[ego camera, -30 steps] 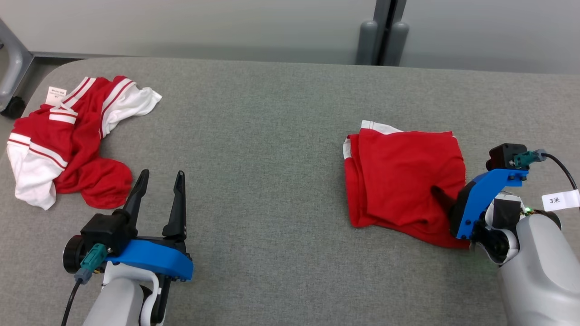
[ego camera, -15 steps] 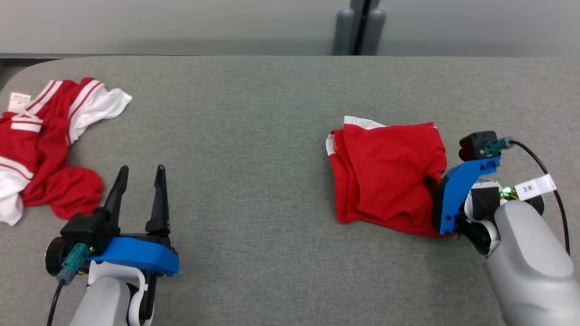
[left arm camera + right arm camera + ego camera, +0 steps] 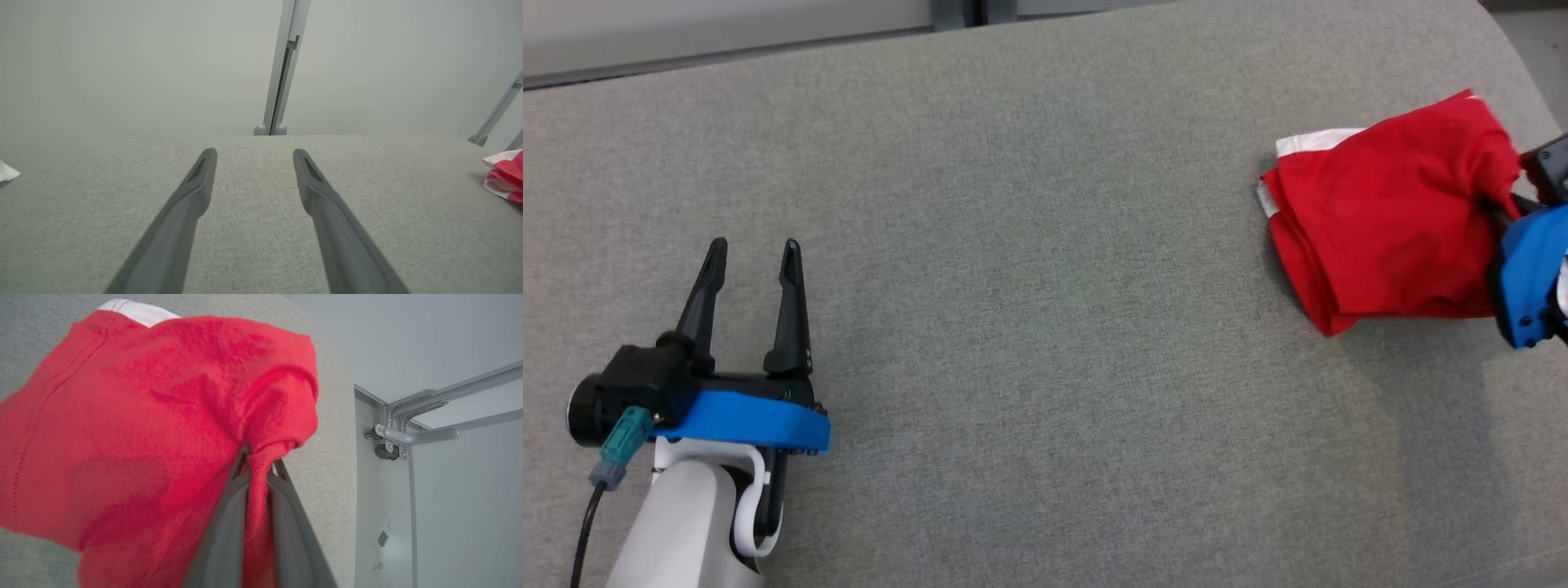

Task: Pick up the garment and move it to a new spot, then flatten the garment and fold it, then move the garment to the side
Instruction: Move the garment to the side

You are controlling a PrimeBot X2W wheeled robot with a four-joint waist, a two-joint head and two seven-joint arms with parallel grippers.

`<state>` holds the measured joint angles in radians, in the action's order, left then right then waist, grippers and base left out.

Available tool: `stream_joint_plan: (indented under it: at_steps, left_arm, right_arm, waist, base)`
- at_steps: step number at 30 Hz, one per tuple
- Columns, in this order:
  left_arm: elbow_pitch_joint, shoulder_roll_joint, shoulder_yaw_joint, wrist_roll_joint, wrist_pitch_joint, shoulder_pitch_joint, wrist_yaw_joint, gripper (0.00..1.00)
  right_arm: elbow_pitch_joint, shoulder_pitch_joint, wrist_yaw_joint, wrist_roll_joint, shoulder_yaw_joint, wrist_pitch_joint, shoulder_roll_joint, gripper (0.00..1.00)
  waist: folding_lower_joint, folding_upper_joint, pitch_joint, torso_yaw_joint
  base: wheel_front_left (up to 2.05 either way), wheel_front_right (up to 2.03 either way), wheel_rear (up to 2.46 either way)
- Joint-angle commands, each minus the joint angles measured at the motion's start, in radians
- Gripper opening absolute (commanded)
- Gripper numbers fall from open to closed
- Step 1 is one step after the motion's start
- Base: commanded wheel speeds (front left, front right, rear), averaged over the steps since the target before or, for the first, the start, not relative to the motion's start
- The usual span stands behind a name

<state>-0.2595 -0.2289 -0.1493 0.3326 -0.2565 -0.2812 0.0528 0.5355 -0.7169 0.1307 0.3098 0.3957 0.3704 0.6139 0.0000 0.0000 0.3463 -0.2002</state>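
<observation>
currently, stock as follows.

item 1: garment [image 3: 1388, 229], red, folded into a thick bundle. location: 2 o'clock in the head view, close to the right-hand rim of the grey table [image 3: 1029, 245], most of it resting on the table top. long axis runs about 8 o'clock to 2 o'clock. the white trim [image 3: 1311, 140] faces 10 o'clock and the pinched corner points to 2 o'clock.

item 2: right gripper [image 3: 261, 463], fingers nearly together, clamped on a gathered fold at that corner. reason, by judgement: a single corner hold lets the bundle be dragged sideways without opening the folds. the last step, moving it aside, looks to be in hand.

item 3: left gripper [image 3: 753, 255], at 8 o'clock, fingers spread wide, nothing between them, well apart from the garment. likely parked clear of the drag path.
</observation>
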Motion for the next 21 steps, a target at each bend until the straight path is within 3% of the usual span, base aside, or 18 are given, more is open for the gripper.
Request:
stream_joint_plan:
  at_steps: [1, 8, 21]
  left_arm:
    - [0.02, -0.011, -0.009, -0.01, 0.008, -0.034, 0.002, 1.0]
    - [0.106, -0.046, -0.022, -0.034, 0.057, -0.08, -0.007, 1.0]
    - [0.175, -0.081, -0.011, -0.031, 0.084, -0.057, -0.026, 1.0]
  right_arm:
    - [0.011, -0.021, 0.0, -0.013, -0.008, -0.041, 0.031, 0.0]
    - [0.11, -0.058, 0.0, -0.075, -0.124, -0.187, 0.071, 0.0]
    - [0.145, -0.025, 0.0, -0.236, -0.3, -0.305, -0.01, 0.0]
  waist:
    - [0.0, 0.0, 0.031, 0.001]
    - [0.0, 0.0, 0.137, -0.002]
    - [0.0, 0.0, 0.172, -0.007]
  base:
    - [0.0, 0.0, 0.0]
    - [0.0, 0.0, 0.0]
    - [0.0, 0.0, 0.0]
